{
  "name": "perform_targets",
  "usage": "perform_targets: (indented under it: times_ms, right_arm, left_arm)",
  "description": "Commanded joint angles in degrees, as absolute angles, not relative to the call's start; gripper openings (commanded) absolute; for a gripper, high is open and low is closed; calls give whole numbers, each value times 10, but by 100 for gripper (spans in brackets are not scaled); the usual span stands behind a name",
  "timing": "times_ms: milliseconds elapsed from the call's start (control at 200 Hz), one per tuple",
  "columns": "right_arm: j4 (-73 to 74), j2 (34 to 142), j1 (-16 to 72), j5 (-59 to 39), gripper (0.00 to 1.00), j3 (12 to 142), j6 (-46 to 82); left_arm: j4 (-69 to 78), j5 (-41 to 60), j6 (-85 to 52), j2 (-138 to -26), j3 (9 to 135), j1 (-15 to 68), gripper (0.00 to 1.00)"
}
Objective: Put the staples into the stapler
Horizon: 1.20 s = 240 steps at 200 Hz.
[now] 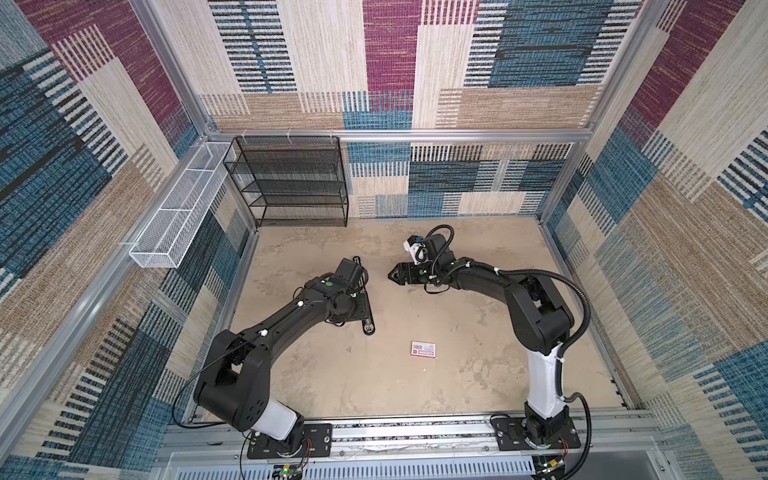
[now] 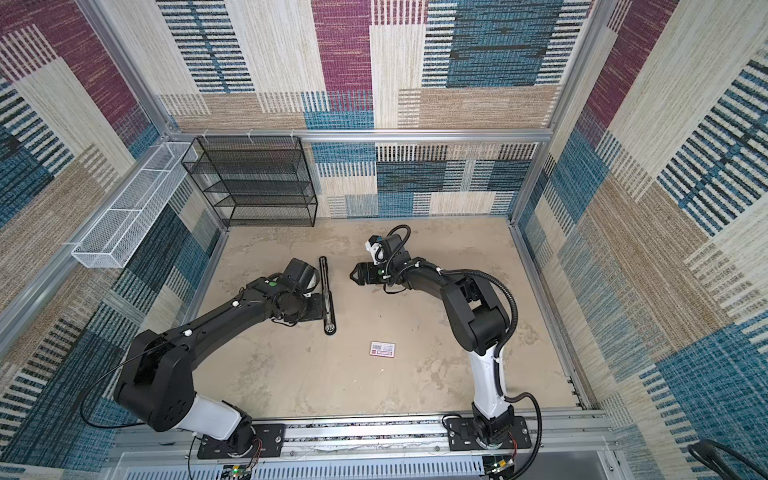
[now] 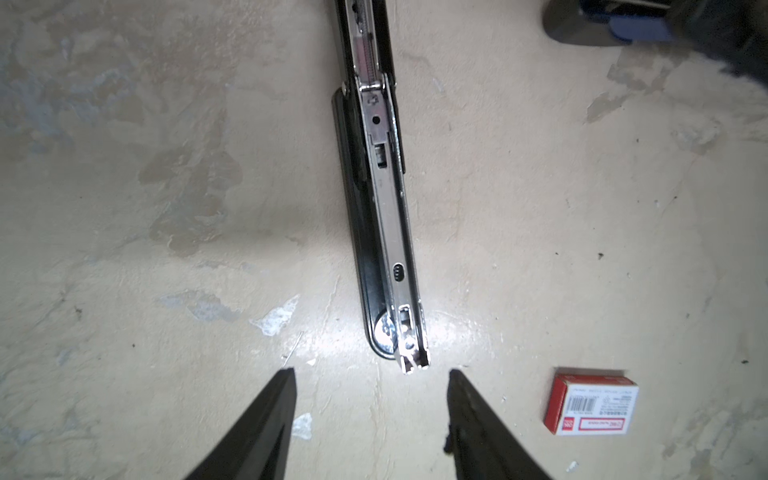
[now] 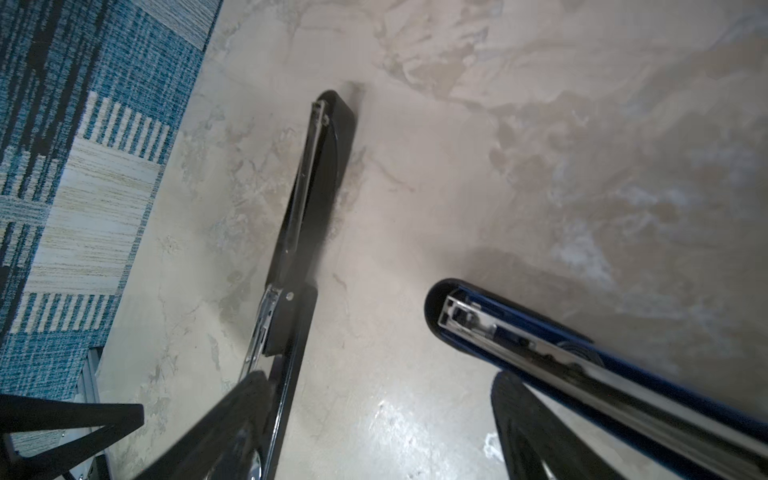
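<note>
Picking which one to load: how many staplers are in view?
2. A black stapler lies opened flat by the left hand. A blue stapler is by the right hand, shown only in the wrist views. More could be hidden under the arms.

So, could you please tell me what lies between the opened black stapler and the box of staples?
Nothing: only bare tabletop separates the black stapler from the box of staples, as both top views show.

Patchwork woven walls (image 1: 390,62), mottled beige floor (image 1: 332,374), black mesh shelf (image 1: 291,183), white mesh basket (image 1: 174,216) alongside.
</note>
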State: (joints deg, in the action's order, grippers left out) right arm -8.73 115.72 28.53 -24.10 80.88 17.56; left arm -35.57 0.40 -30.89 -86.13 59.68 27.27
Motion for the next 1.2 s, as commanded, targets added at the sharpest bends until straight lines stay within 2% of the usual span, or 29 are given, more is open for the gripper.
perform_targets:
  times_ms: [0, 250, 486, 972, 1197]
  right_arm:
    - [-124, 1128, 269, -186, 96, 817, 126]
    - [-162, 1149, 180, -131, 100, 853, 102]
    - [-203, 1202, 149, -170, 100, 893, 87]
    - [-245, 1103, 152, -265, 96, 756, 73]
    - [-274, 1110, 199, -229, 90, 736, 51]
  left_arm:
    - [-332, 16, -327, -849, 587, 273, 62]
    - [-305, 46, -341, -843, 575, 276, 63]
    - [-298, 46, -342, -833, 565, 277, 63]
    - [-278, 58, -341, -857, 558, 277, 63]
    - [-272, 53, -342, -861, 557, 277, 63]
